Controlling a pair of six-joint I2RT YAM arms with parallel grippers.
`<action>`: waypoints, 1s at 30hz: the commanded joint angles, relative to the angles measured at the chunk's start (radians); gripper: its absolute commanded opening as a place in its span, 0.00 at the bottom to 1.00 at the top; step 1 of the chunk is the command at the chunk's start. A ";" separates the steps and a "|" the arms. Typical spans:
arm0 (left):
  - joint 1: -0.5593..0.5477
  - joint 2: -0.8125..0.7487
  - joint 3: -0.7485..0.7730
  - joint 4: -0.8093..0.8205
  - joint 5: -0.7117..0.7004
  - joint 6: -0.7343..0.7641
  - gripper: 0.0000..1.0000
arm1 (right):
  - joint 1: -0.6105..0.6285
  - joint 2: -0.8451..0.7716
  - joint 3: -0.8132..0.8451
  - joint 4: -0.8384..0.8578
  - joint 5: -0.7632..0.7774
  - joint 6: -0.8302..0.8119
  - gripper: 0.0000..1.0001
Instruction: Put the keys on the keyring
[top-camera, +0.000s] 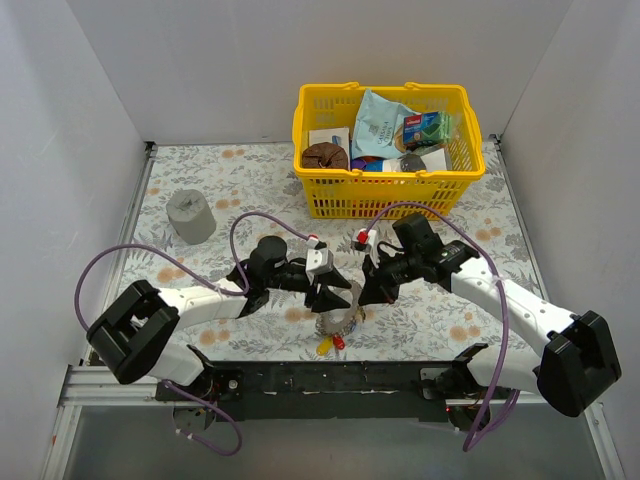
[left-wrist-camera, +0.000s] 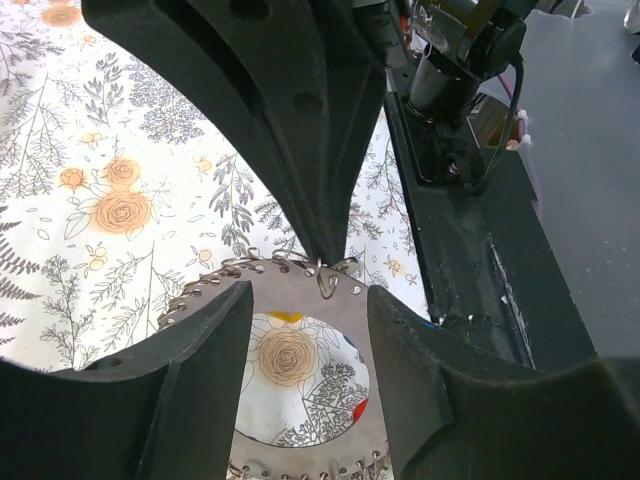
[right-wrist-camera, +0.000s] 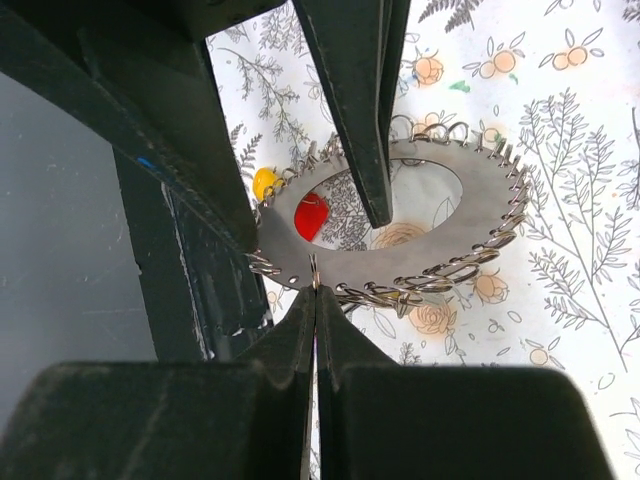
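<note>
Keyring, flat silver disc fringed with loops, pinched by right claw; left claw spread.

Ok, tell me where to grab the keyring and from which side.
Probably the flat band of the keyring, from above, with one finger through the wide hole and one outside the rim. It is held up off the table, and its thin edge bristles with wire loops, so an edge pinch may slip.

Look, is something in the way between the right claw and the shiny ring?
Nothing visible does. The right gripper is shut right on the rim of the flat, shiny silver metal keyring, with no gap between them.
</note>
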 joint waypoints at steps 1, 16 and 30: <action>0.005 0.031 0.038 0.069 0.052 -0.037 0.47 | 0.006 0.010 0.054 -0.062 -0.021 -0.034 0.01; -0.008 0.146 0.100 0.099 0.121 -0.068 0.24 | 0.018 0.020 0.083 -0.093 -0.005 -0.045 0.01; -0.023 0.158 0.137 -0.009 0.130 -0.014 0.24 | 0.020 0.010 0.078 -0.075 0.010 -0.042 0.01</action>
